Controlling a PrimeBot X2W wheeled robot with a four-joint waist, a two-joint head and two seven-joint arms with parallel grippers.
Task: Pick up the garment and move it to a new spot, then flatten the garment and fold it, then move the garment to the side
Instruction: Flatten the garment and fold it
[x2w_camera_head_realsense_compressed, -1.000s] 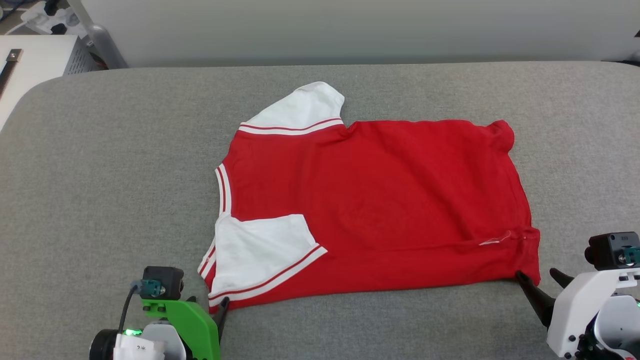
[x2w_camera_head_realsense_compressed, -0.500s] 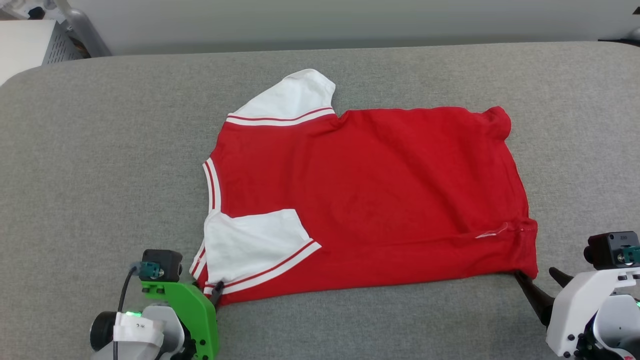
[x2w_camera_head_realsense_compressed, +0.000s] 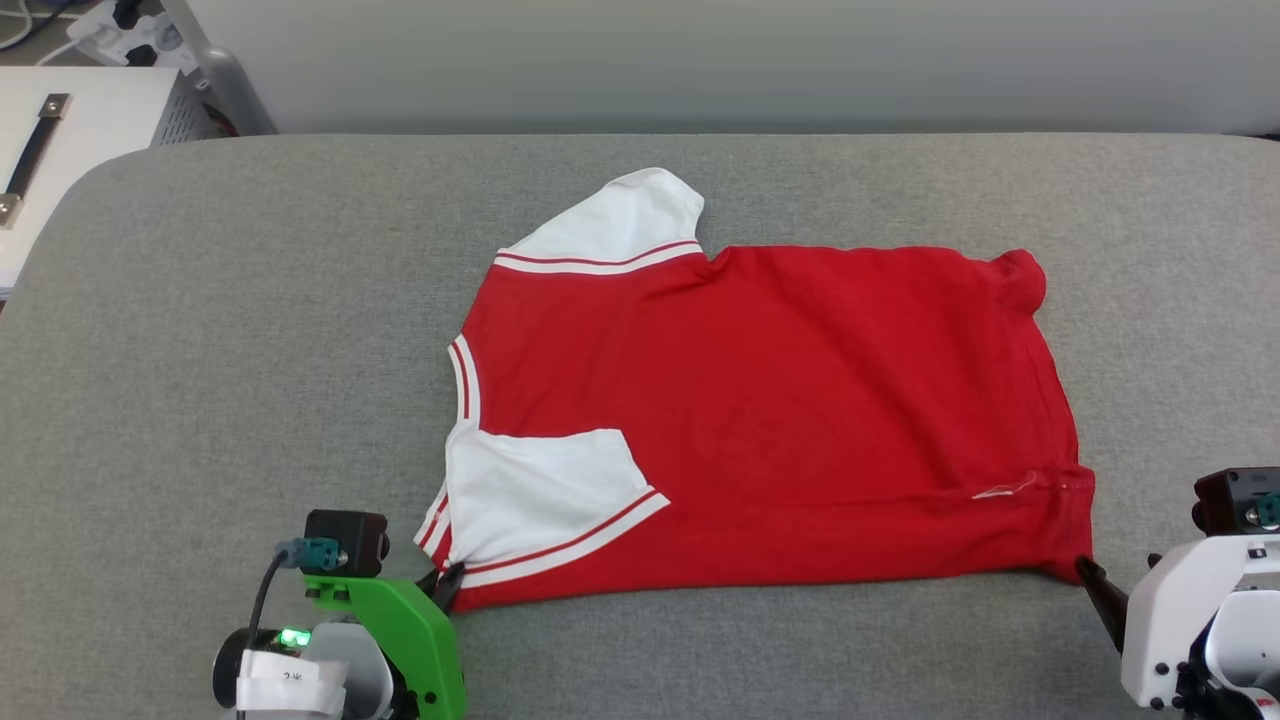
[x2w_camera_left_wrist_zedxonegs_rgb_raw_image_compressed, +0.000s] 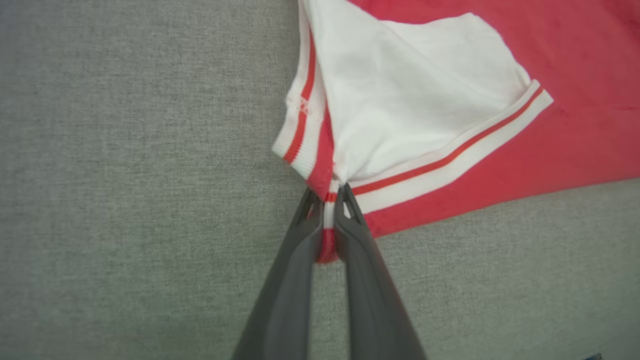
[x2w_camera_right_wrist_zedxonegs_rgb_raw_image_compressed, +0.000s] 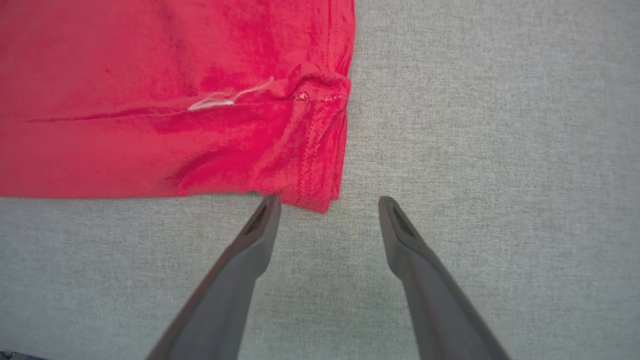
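My left gripper (x2w_camera_left_wrist_zedxonegs_rgb_raw_image_compressed: 327, 192) is nearest me at the lower left. Its 2 dark fingers are pinched together on the near corner of the garment (x2w_camera_head_realsense_compressed: 800, 420), where the striped trim of the near sleeve (x2w_camera_head_realsense_compressed: 540, 495) meets red cloth. My right gripper (x2w_camera_right_wrist_zedxonegs_rgb_raw_image_compressed: 328, 200) is at the lower right, its 2 fingers spread apart and gripping nothing, their tips just beside the hem corner (x2w_camera_right_wrist_zedxonegs_rgb_raw_image_compressed: 310, 175). The garment lies spread on the grey padded surface (x2w_camera_head_realsense_compressed: 250, 350), collar toward my left and hem toward my right. The far sleeve (x2w_camera_head_realsense_compressed: 625, 215) juts out at its far edge. Past the surface's far-left corner stands a white cabinet (x2w_camera_head_realsense_compressed: 90, 110).
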